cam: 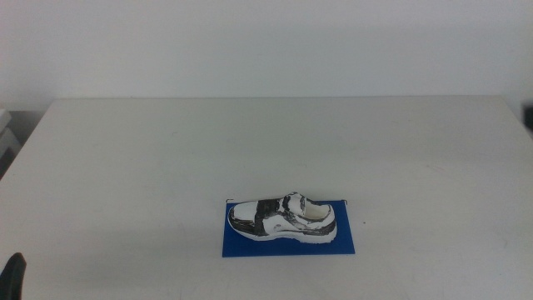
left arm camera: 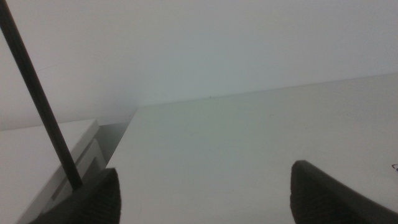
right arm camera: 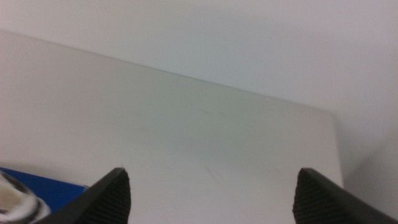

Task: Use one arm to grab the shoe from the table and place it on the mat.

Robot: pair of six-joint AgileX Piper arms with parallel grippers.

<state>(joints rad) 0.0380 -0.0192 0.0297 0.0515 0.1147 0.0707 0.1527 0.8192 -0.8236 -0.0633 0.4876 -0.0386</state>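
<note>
The white sneaker with black and grey patches [cam: 283,217] lies on its sole on the deep blue mat [cam: 350,242], in the near middle of the off-white table [cam: 250,142]. Its toe points to the picture's left. Nothing touches it. My left gripper [left arm camera: 205,168] is open and empty; only a dark tip of it [cam: 12,279] shows at the bottom left corner of the middle view. My right gripper [right arm camera: 212,169] is open and empty and shows as a dark tip at the right edge of the middle view. A corner of the mat [right arm camera: 59,185] and an edge of the shoe [right arm camera: 12,202] show in the right wrist view.
The table's far edge meets a plain white wall [cam: 266,42]. A grey and white stand [cam: 7,137] sits just off the table's left edge; it also shows in the left wrist view [left arm camera: 43,155]. A thin black cable [left arm camera: 37,99] crosses that view.
</note>
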